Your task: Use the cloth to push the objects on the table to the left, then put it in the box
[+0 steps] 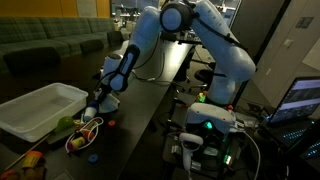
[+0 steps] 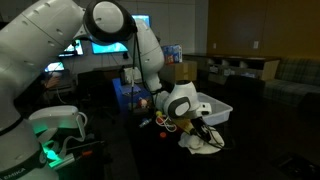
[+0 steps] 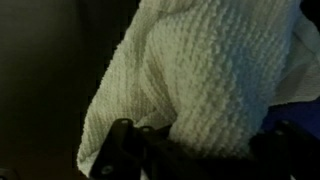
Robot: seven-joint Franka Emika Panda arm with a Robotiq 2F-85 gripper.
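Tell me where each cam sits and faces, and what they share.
Exterior view: near the table's end, facing along it at box and toys; whole arm shows.
Exterior view: behind the arm, facing past it to the gripper on the cloth by the box.
Wrist view: looks onto the cloth; gripper at bottom edge.
Shared: both exterior views show arm, box, toys.

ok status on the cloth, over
Gripper shut on the white cloth, low over the dark table. Colourful toys bunched close by, next to the white bin.
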